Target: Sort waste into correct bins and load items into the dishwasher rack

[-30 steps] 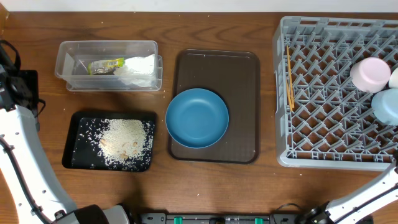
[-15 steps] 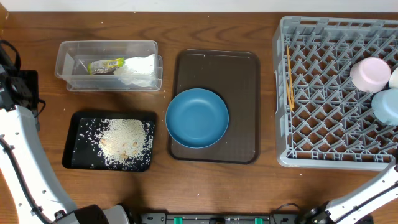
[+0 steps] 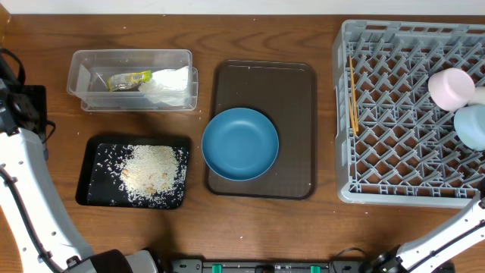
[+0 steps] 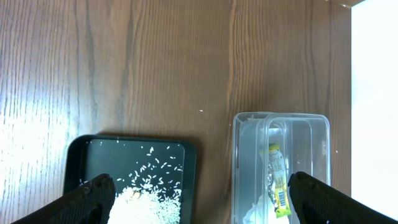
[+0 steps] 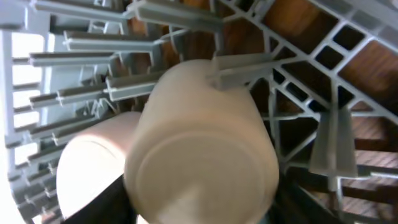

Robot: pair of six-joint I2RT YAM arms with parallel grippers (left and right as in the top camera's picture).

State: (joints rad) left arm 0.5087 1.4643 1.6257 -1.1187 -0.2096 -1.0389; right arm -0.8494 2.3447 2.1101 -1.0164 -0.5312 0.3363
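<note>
Left fingers point(image 4: 93, 199) are hanging spread apart with nothing between them, well off at the desk point(image 3: 265, 227) edge, looking down on the black tray point(image 3: 91, 152) of rice point(image 3: 154, 173) and the clear bin point(image 3: 83, 64). That bin is already holding a wrapper point(image 3: 129, 79) and a tissue point(image 3: 170, 82), so the waste side looks sorted.

Over on the right, the wrist camera is sitting very close on the white cup point(image 5: 199, 143), which is lying on its side among the rack point(image 3: 394, 152) tines, base towards the lens. Right fingers point(image 5: 102, 202) are showing only as dark edges either side of it. Clamped on it or just flanking it? I cannot tell.

From overhead the pink cup is resting at the rack's far right, touching the blue cup point(image 3: 471, 125), with chopsticks point(image 3: 352, 95) lying along the left edge.

The bowl point(image 3: 239, 143) is sitting on the brown tray point(image 3: 295, 91), apparently the last thing to load. Plenty of free rack is showing between chopsticks and cups, and nothing is blocking the way there.
</note>
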